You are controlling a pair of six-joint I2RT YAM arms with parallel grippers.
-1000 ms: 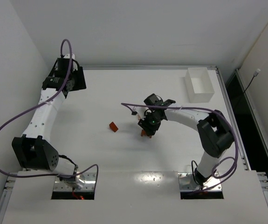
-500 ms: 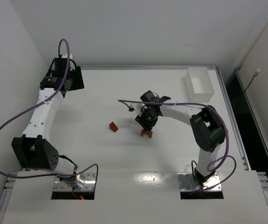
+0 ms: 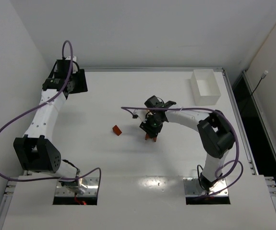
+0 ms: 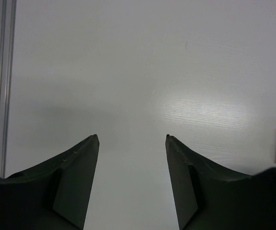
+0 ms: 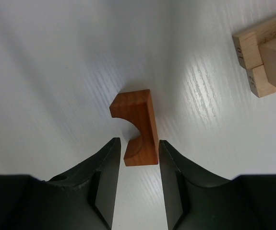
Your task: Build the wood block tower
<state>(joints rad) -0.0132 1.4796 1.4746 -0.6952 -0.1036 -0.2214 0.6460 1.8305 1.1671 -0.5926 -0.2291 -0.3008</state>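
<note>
1. Progress looks early. Pale tan blocks (image 5: 265, 52) sit grouped, prob. the tower base. Red-brown arch (image 5: 140, 127) and wedge (image 3: 116, 130) lie loose on table (image 3: 104, 96), unstacked.
2. R gripper (image 5: 139, 140) is part open, fingertips straddling arch's near end. Slim gap on one side, no clamp seen.
3. L gripper (image 4: 132, 139) is part open, empty, far off at back left.

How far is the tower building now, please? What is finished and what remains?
Done: only some pale blocks sit together, no reddish piece visible on them. In hand: the right tool straddles the arch block; whether it grips yet, I cannot tell. Remaining: placing the arch, then the reddish wedge, which lies apart. The left tool is open and empty.
</note>
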